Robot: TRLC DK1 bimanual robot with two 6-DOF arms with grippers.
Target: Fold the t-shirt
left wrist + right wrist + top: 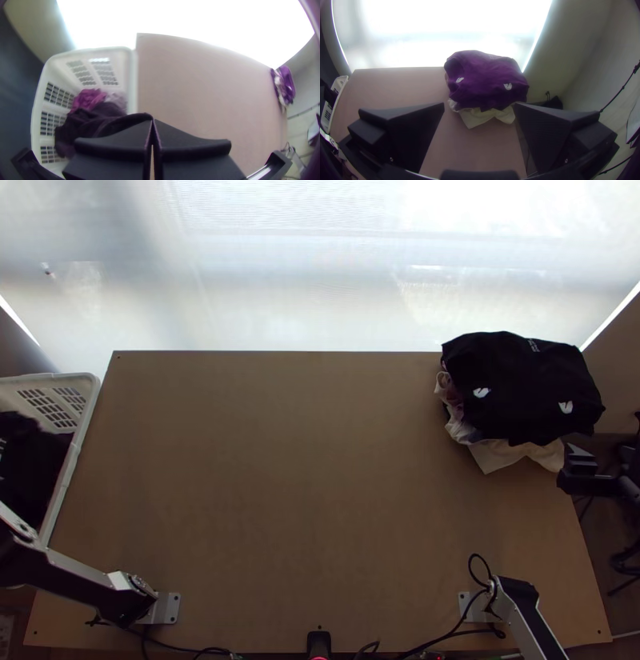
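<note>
In the left wrist view my left gripper (152, 120) is shut on a raised fold of a dark cloth (110, 116), which lies bunched in the basket; whether it is a t-shirt I cannot tell. The same dark cloth (30, 456) appears at the top view's left edge. My right gripper (570, 470) stands at the table's right side, just beyond the near right corner of a pile of clothes. Its fingers are wide apart in the right wrist view, and the right gripper (479, 104) holds nothing.
A white basket (90, 390) stands against the table's left edge, with a magenta cloth (88, 99) inside. At the table's far right corner lies a pile topped by a dark garment (520, 388) with white marks, a cream cloth (498, 456) under it. Cables run along the near edge.
</note>
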